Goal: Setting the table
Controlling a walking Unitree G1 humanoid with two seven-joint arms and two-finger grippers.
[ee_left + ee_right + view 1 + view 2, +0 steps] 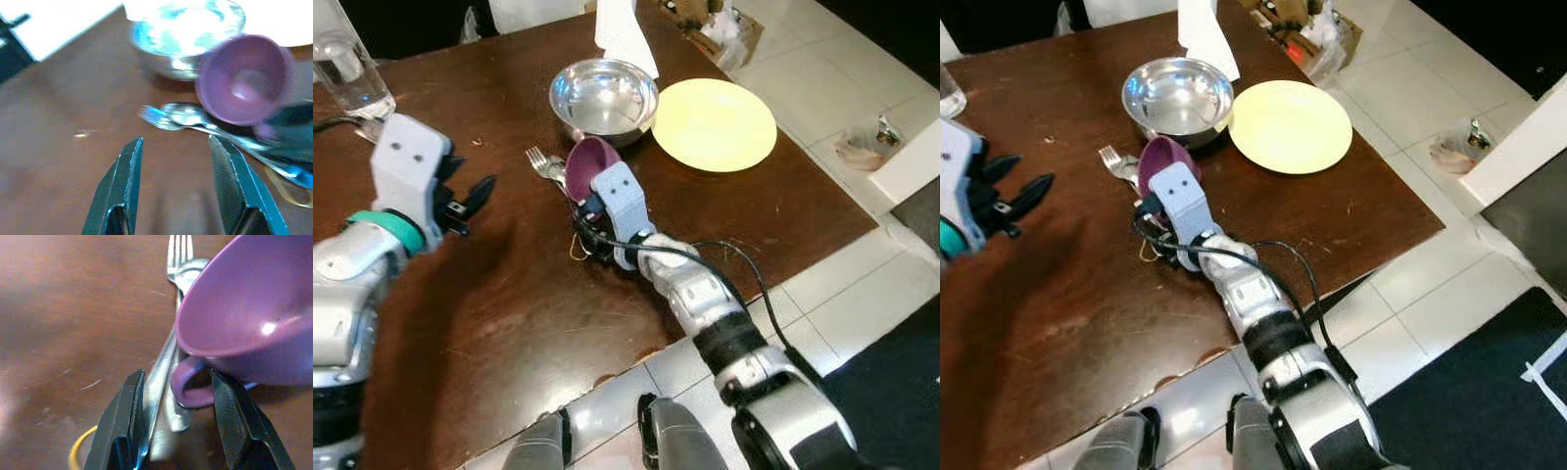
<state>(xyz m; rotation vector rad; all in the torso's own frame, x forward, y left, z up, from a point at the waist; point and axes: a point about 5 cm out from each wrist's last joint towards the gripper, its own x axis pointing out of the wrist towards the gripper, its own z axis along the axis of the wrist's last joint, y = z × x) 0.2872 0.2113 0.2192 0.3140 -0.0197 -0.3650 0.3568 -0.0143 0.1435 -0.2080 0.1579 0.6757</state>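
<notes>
A dark brown wooden table seen from above. Near its far edge sits a shiny steel bowl, with a pale yellow plate just beside it toward the right edge. White paper lies at the far edge behind the bowl. A purple cup, tipped on its side, lies near the bowl, touching a fork. The right gripper is at the cup, its fingers hidden by the white wrist housing. The left gripper hovers over the table's left side, fingers slightly parted. A clear glass stands at the far left corner.
</notes>
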